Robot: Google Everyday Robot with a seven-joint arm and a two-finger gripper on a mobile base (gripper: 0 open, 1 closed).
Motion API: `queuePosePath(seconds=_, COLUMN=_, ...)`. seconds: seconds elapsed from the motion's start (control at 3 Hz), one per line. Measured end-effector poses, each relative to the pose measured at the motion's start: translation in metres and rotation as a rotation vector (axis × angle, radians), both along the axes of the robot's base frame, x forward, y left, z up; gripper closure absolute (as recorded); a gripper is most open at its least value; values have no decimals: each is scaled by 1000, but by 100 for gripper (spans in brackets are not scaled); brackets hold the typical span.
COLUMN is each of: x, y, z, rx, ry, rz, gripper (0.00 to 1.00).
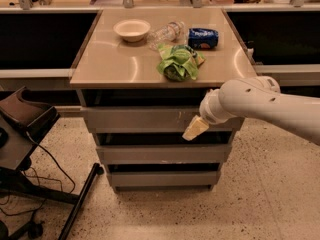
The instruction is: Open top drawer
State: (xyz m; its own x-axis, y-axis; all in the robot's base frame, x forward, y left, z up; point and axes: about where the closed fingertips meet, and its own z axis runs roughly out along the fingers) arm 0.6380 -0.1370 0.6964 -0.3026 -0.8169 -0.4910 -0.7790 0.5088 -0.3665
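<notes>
The top drawer (pixel 135 119) is the widest grey front under the tan counter, with pale scuff marks right of centre. It stands shut or nearly shut against the cabinet. My gripper (pixel 195 129) comes in from the right on a white arm (pixel 260 104). Its pale tip sits at the lower right part of the top drawer's front, by the gap above the middle drawer (pixel 160 154).
On the counter top (pixel 105 64) lie a white bowl (pixel 131 29), a clear plastic bottle (pixel 166 32), a blue can and a green bag (pixel 178 62). A bottom drawer (pixel 162 178) sits lowest. A dark chair (pixel 25 119) with cables stands at the left.
</notes>
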Motion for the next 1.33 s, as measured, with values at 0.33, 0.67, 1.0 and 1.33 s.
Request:
queuePosePath(seconds=0.33, x=0, y=0, z=0, rx=0, ry=0, rz=0, gripper=0)
queuePosePath(seconds=0.67, x=4, y=0, z=-6, rx=11, ry=7, rz=8, gripper=0)
queuePosePath(seconds=1.0, x=42, y=3, z=-43, rx=57, ry=50, rz=44, gripper=0)
queuePosePath(seconds=1.33, x=63, y=4, z=-52, rx=73, ry=42, rz=40, gripper=0)
